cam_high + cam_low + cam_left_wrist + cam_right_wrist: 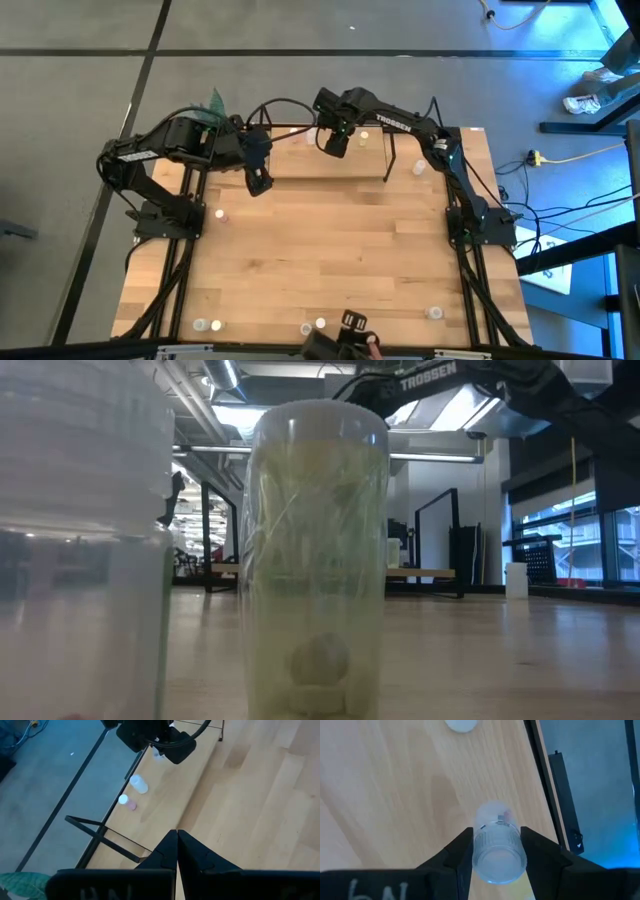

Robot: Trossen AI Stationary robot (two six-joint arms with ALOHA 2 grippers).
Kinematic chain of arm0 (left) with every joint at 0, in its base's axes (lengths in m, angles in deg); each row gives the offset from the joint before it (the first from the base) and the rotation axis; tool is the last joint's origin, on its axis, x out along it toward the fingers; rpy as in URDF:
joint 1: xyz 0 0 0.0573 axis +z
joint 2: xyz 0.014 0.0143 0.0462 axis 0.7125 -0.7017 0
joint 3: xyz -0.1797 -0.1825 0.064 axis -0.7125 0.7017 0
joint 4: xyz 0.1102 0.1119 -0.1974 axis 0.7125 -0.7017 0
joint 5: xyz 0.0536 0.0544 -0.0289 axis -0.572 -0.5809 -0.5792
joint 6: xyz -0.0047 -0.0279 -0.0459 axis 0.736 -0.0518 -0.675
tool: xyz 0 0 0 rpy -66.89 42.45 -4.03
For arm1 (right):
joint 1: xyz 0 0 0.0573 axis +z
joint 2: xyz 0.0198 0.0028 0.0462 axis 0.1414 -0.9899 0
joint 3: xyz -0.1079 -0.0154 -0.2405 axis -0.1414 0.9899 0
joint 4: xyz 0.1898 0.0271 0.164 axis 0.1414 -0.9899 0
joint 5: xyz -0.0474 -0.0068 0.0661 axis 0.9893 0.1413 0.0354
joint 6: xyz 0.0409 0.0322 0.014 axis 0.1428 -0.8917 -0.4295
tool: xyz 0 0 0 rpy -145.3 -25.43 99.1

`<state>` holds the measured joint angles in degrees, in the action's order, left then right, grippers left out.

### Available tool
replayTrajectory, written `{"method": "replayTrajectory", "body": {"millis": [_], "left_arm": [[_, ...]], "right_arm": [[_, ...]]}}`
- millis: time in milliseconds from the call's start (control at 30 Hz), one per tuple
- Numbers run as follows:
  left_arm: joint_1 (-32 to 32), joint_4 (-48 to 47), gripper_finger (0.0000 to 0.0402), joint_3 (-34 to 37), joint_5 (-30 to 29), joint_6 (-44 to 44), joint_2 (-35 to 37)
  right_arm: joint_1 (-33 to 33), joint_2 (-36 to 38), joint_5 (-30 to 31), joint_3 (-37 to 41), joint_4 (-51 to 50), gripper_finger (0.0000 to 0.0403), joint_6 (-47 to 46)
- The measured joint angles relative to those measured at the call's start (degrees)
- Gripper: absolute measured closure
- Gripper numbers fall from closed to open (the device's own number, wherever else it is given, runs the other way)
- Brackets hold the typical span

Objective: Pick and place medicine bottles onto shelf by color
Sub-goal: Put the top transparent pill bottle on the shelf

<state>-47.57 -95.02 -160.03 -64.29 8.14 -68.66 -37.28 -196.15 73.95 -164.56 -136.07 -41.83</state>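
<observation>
My right gripper (pixel 337 142) hangs over the shelf (pixel 360 165) at the table's far edge, shut on a small whitish medicine bottle (pixel 496 845). Another white-topped bottle (pixel 461 724) stands on the shelf board beyond it. My left gripper (pixel 258 182) is shut and empty, hovering at the shelf's left end. From its wrist I see a white bottle (pixel 139 784) and a pink one (pixel 127 802) on the shelf board. More bottles stand on the tabletop, one at the left (pixel 220 212), several along the near edge (pixel 313 325). My right gripper pinches the bottle's round sides (pixel 481 845) between its two fingers (pixel 461 851), near the ribbed cap end. The fingers come from above, pointing steeply down. The bottle stands about upright, its other end toward the shelf board (pixel 395 795). I cannot tell whether it touches the board.
Thin black rods (pixel 540 770) frame the shelf's left and right ends. A green plant (pixel 215 102) sits behind my left arm. Two bottles, yellow-green (pixel 315 560) and whitish (pixel 80 540), stand right before the low camera. Bare wood lies mid-table (pixel 330 240).
</observation>
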Motion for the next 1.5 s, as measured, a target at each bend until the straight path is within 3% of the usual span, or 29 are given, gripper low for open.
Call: {"method": "replayTrajectory", "body": {"millis": [567, 733, 933, 1500], "left_arm": [[-0.02, 0.06, 0.0400, 0.00, -2.46, -0.42, 0.00], [-0.02, 0.07, 0.0400, 0.00, -2.44, -0.46, 0.00], [-0.02, 0.09, 0.0399, 0.00, -2.42, -0.48, 0.00], [-0.04, 0.46, 0.0400, 0.00, -2.35, -1.87, 0.00]], "right_arm": [[-0.15, -0.43, -7.55, 0.37, 0.72, 0.0248, 1.29], [-0.15, -0.43, -7.43, 0.37, 0.74, 0.0245, 1.29], [-0.19, -0.64, -3.01, 0.37, 1.31, 0.0244, 1.27], [-0.52, -2.80, -3.38, 0.39, 1.27, 0.0235, 1.34]]}}
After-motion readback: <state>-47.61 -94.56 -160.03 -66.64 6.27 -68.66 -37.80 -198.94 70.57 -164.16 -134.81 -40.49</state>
